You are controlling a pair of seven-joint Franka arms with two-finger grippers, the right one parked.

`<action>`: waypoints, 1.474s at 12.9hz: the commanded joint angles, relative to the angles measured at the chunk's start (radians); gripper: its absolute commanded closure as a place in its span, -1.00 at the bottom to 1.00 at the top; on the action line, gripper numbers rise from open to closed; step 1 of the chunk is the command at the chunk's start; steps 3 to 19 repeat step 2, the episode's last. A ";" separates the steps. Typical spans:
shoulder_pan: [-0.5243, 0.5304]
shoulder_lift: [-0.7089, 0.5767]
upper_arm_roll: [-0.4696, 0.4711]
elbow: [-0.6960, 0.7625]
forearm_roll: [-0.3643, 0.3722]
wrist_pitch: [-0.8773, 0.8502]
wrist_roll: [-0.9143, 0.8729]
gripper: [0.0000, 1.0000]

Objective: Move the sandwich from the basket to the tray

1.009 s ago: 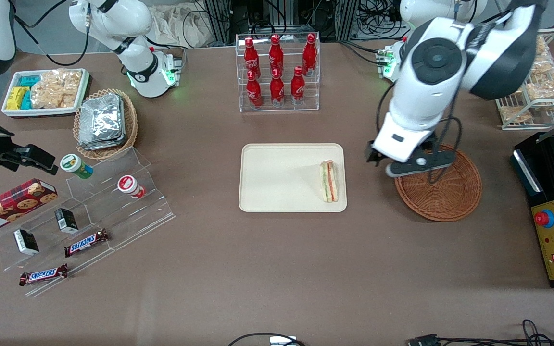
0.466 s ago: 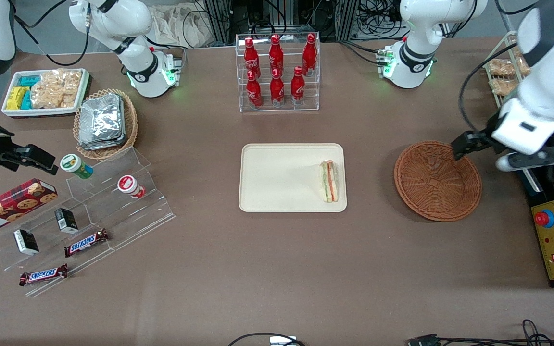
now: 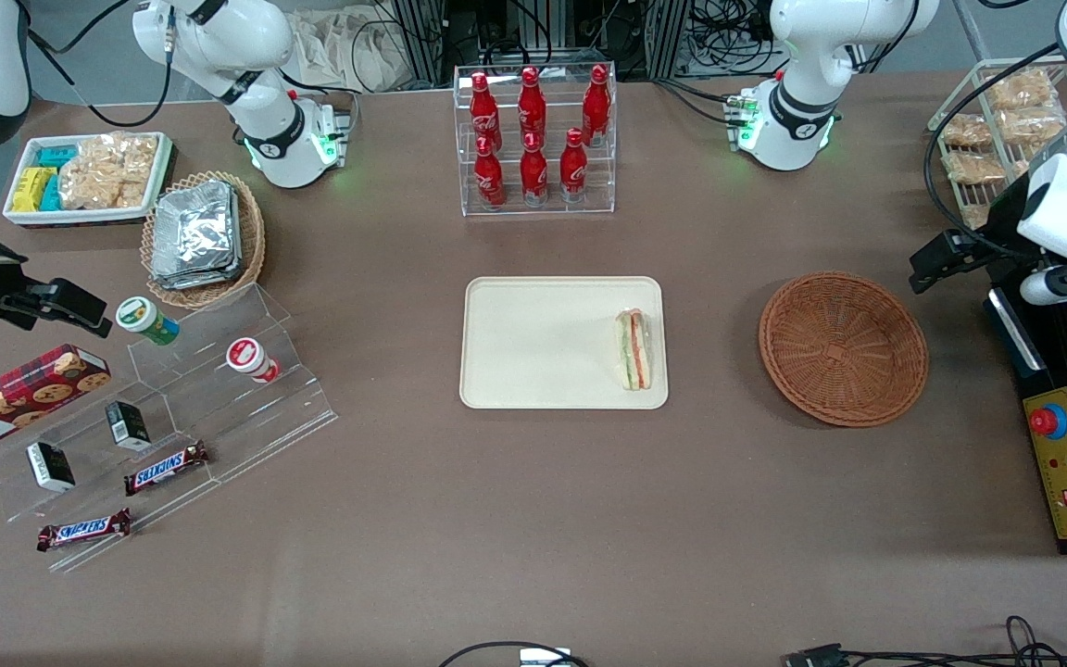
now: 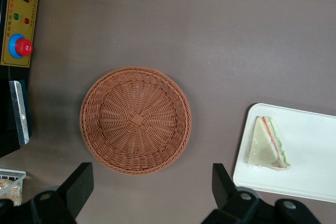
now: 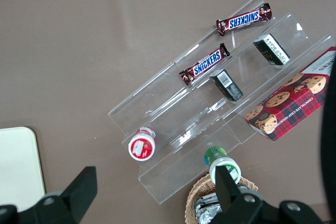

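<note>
The sandwich (image 3: 633,349) lies on the cream tray (image 3: 543,343), close to the tray's edge nearest the round wicker basket (image 3: 844,347). It also shows in the left wrist view, sandwich (image 4: 269,144) on tray (image 4: 310,161). Nothing lies in the basket (image 4: 135,120). My left gripper (image 3: 946,259) hangs high over the table beside the basket, toward the working arm's end. It is open (image 4: 152,190), its fingers wide apart with only bare table between them.
A black control box with a red button (image 3: 1049,421) sits at the working arm's end, with a wire rack of snack bags (image 3: 1006,120) nearby. A clear rack of red bottles (image 3: 533,139) stands farther from the camera than the tray. A clear stepped stand (image 3: 172,408) with snacks and an oval basket of foil packets (image 3: 200,236) lie toward the parked arm's end.
My left arm has swung from above the basket out toward the working arm's end of the table, uncovering the basket. The sandwich has stayed on the tray.
</note>
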 commanded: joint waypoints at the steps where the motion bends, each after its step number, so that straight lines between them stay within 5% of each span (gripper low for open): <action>1: -0.005 -0.006 0.012 0.010 -0.013 -0.010 0.006 -1.00; 19: -0.006 -0.006 0.012 0.012 -0.006 -0.014 0.012 -1.00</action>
